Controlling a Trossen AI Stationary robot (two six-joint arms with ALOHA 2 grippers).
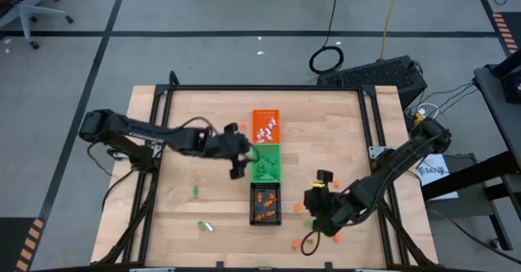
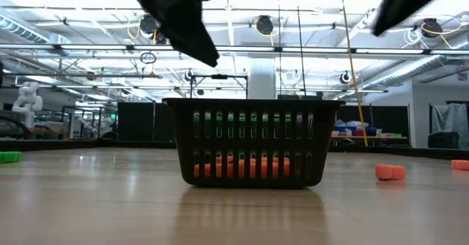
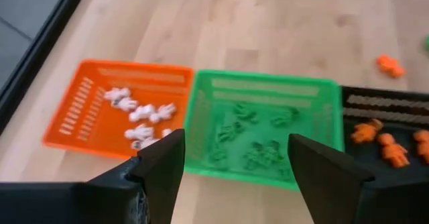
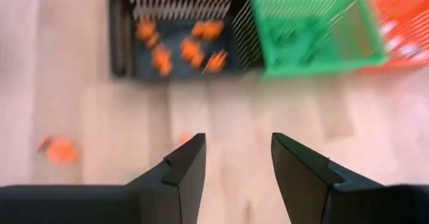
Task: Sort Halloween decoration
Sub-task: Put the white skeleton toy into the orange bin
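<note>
While your left gripper hangs beside the green tray, jaws apart and empty, your right gripper sits right of the black tray, jaws apart; trinkets fill three trays, with strays across the table.

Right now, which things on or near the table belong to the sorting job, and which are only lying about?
Belonging to the job:
- white trinkets in the orange tray
- green trinkets in the green tray
- orange trinkets in the black tray
- loose trinkets on the table
- left gripper, right gripper, both open

Lying about:
- coiled cable on the floor
- office chair
</note>
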